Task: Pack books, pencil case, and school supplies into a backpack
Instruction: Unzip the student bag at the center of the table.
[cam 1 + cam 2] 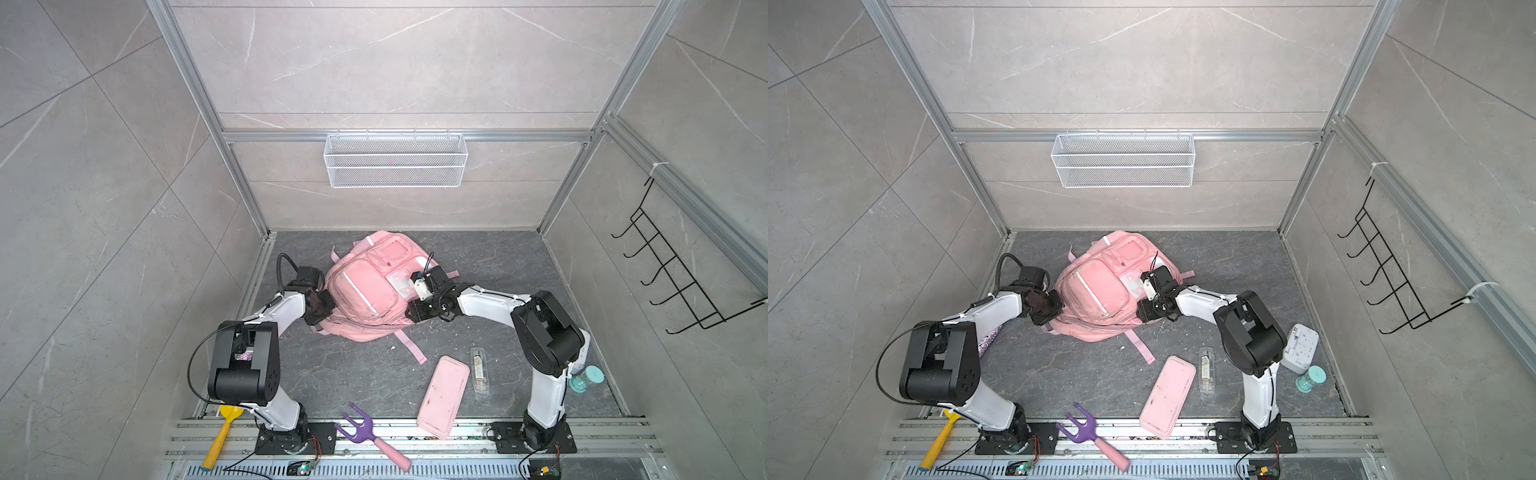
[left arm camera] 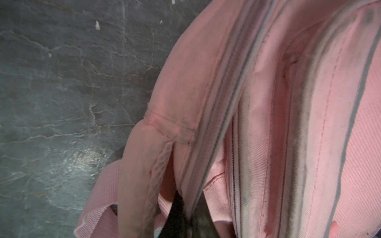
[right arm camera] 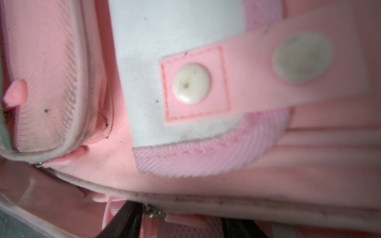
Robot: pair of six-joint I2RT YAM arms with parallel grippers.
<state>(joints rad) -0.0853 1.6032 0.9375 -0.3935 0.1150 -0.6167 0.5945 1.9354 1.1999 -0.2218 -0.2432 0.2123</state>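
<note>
The backpack [image 1: 365,291] lies flat at the far middle of the table [image 1: 490,266], front pockets up, and packing looks barely begun. The pencil case [image 1: 444,395] lies loose at the near right, with the clear packet of supplies [image 1: 481,370] just beside it on its right; neither is in the backpack. No books show in any view, so I cannot tell whether they are inside. The left gripper [image 1: 321,313] is clenched on the backpack's near left edge. The right gripper [image 1: 411,312] sits at its near right edge, fingers parted either side of a metal zip slider [image 3: 154,212], not pinching it. Opening the backpack seems the step in hand; the loading remains.
</note>
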